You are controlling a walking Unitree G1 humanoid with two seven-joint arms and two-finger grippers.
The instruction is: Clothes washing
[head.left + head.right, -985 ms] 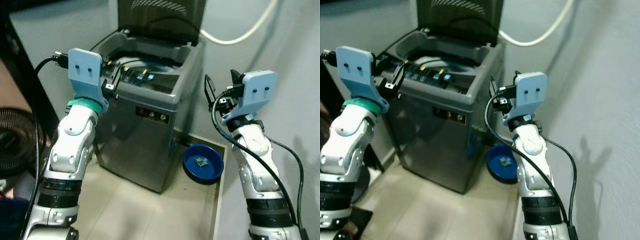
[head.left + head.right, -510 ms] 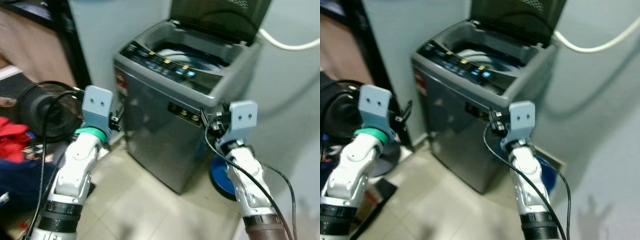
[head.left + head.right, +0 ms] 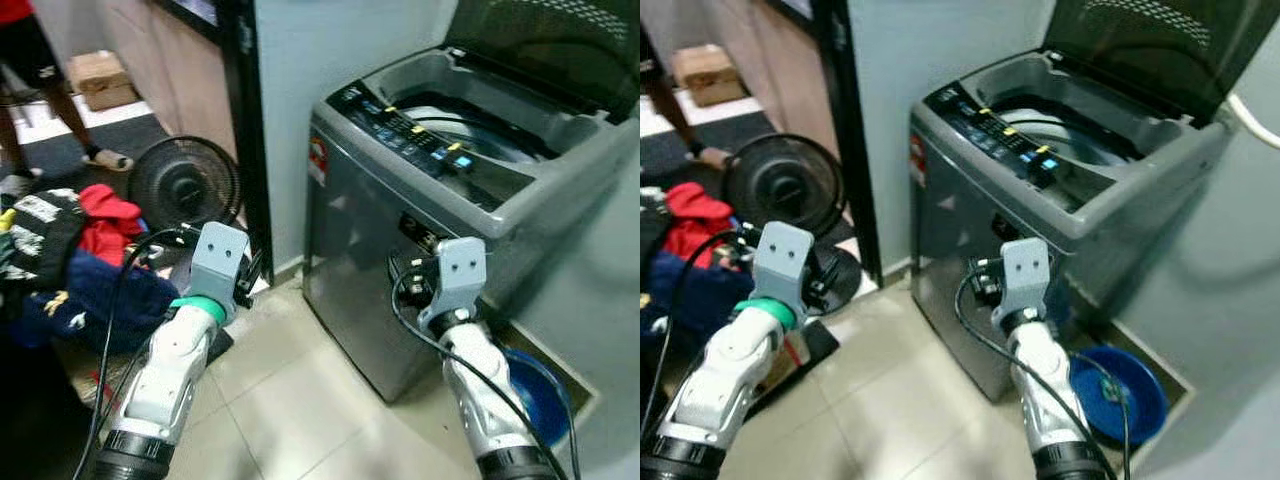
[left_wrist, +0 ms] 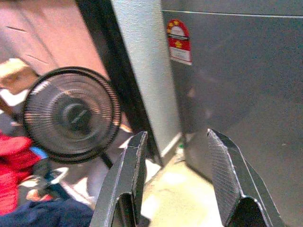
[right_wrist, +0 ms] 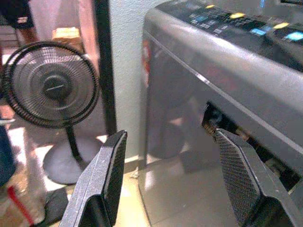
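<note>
Nearest are the robot's two silver arms, held up low over the pale tiled floor (image 3: 290, 400). The left gripper (image 4: 177, 177) has its two black fingers spread wide apart and holds nothing. The right gripper (image 5: 173, 184) is the same, fingers spread wide and empty. The left one is on the near left, in front of the fan (image 3: 185, 185). The right one is close in front of the washing machine (image 3: 420, 210), not touching it. By the right arm, on the floor at the near right, sits a blue bowl (image 3: 1125, 395) just beside the machine. On the left lies a pile of clothes (image 3: 70, 260), red, dark blue and black with white. The black fan stands behind the pile, next to a dark door frame (image 3: 245, 120). The grey machine is on the right with its lid (image 3: 1140, 40) standing up, so the tub is open. Far off on the left is a person's leg (image 3: 55, 110) and a cardboard box (image 3: 100, 75).
</note>
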